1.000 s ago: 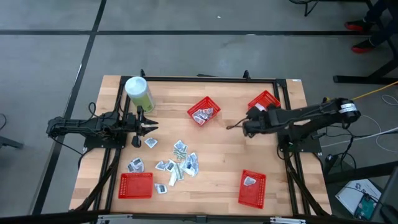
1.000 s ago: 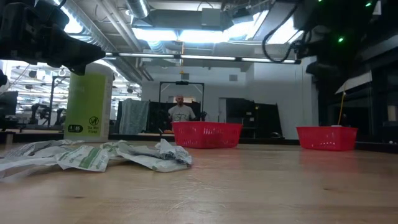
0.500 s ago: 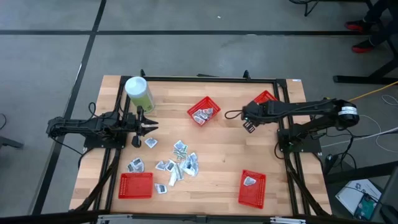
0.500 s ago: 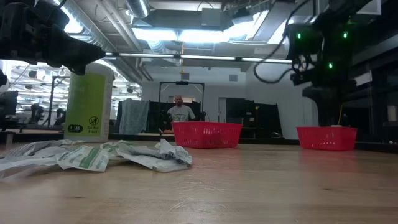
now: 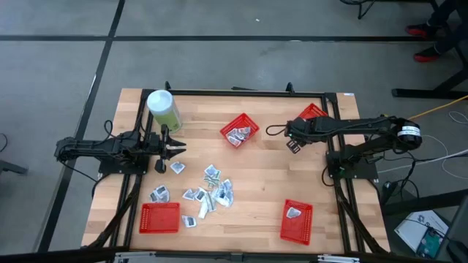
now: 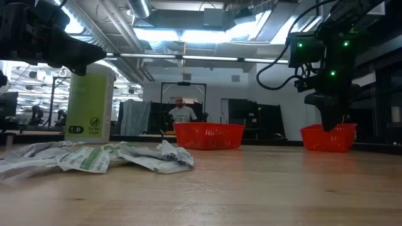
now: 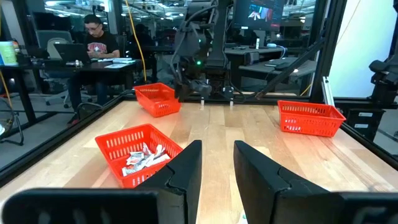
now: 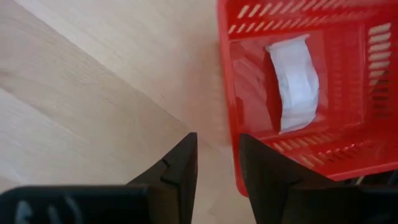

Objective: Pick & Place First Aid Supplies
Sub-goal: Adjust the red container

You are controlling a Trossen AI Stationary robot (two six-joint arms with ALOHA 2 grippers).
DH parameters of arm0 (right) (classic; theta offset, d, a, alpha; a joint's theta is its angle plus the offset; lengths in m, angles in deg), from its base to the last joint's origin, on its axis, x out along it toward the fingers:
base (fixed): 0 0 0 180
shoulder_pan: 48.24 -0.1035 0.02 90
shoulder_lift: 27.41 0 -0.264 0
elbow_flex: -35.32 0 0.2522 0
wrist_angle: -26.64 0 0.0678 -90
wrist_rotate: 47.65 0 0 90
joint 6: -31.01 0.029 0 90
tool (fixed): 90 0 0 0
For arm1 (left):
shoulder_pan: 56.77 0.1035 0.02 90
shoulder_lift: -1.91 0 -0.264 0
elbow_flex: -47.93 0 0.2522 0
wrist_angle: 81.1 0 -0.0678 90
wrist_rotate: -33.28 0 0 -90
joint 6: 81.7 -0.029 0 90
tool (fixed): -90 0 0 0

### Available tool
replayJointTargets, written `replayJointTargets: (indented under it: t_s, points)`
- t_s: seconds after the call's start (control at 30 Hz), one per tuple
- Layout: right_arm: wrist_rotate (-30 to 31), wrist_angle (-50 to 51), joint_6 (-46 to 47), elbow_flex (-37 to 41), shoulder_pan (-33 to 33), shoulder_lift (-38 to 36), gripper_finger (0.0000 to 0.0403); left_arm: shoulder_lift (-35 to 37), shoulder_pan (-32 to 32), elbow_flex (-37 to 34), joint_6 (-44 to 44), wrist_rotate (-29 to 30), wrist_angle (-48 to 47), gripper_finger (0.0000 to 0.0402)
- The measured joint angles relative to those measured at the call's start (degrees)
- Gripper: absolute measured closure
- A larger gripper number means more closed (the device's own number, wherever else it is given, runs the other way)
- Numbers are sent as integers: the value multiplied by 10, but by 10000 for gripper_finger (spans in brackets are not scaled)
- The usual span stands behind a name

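- On wooden tabletop (image 5: 256, 172), toward left-centre: first aid supplies (image 5: 208, 188), loose heap of flat white packets with green marks.
- More packets inside red basket at centre rear (image 5: 240, 130); one packet in red basket near front right (image 5: 297, 219); one white strip in red basket at rear right (image 8: 298, 93), seen from right wrist view.
- Empty-looking red basket at front left (image 5: 159, 217), just beside heap.
- Pale-green canister (image 5: 164, 108) upright at rear left.
- Left end effector (image 5: 175, 150) hovering near left edge, between canister and heap; fingers (image 7: 186, 171) slightly parted, narrow gap, nothing held.
- Right end effector (image 5: 292, 145) raised just beside rear-right basket, pointing down over basket edge; fingers (image 8: 180, 168) slightly parted, nothing between them.
- Beyond tabletop, a person standing in background (image 6: 182, 112), another seated at a desk (image 7: 96, 40).
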Motion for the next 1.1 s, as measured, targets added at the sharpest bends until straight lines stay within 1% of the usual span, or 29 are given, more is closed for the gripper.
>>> replayJointTargets:
  t_s: [0.2, 0.33, 0.57, 0.9, 1.1]
  points:
    - [-1, -1, -5, 0, 2, 0, 285, 0, 0, 0, 0, 0, 0, 313]
    - [-19, -1, -7, 0, 2, 0, 285, 0, 0, 0, 0, 0, 0, 313]
    - [-23, 2, -10, 0, 2, 0, 285, 0, 0, 0, 0, 0, 0, 313]
    - [-65, -8, -8, 0, 2, 0, 286, 0, 0, 0, 0, 0, 0, 313]
    - [-103, -55, -18, 0, 1, 0, 286, 0, 0, 0, 0, 0, 0, 313]
